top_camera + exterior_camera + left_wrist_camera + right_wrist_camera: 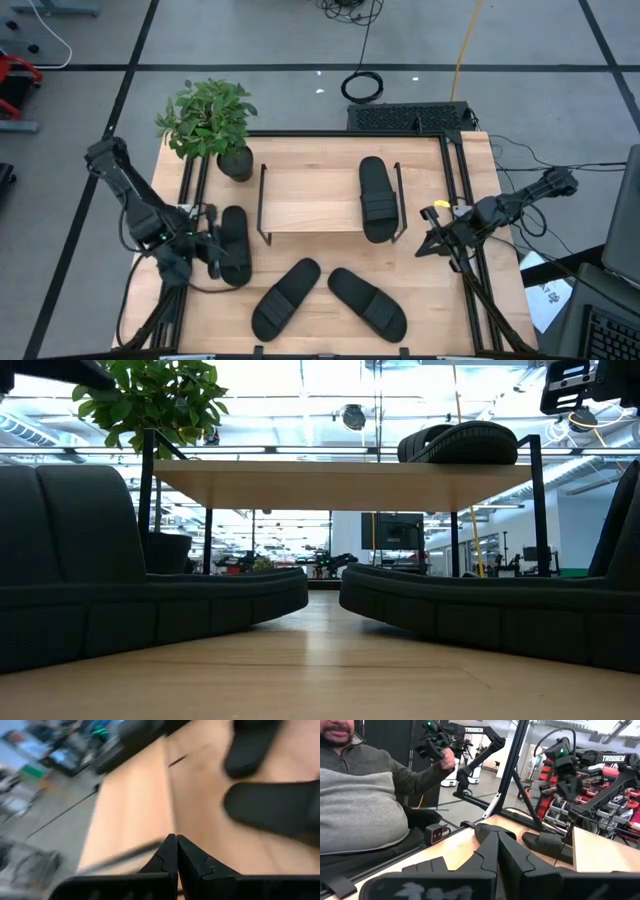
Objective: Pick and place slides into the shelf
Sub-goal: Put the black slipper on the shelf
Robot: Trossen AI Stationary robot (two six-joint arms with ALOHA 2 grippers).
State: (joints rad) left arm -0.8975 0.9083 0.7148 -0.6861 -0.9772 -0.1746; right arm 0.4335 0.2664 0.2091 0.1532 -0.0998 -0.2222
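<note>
Slides point(378, 303) mostly wait on the table, three there and one point(376, 198) already on the shelf point(310, 200). I judge I am approaching: left gripper point(213, 252) closed, empty, beside the left slide point(235, 243). Next I must open it; right gripper point(432, 222) is closed.

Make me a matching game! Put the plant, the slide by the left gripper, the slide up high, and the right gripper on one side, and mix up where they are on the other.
Things:
1. potted plant
2. slide on the shelf
3. slide by the left gripper
4. right gripper

Places or states:
A. lying on the table left of the shelf
B. shut, near the shelf's right end
C. at the table's far left corner
D. resting on top of the wooden board

Pairs: 1-C, 2-D, 3-A, 4-B
</note>
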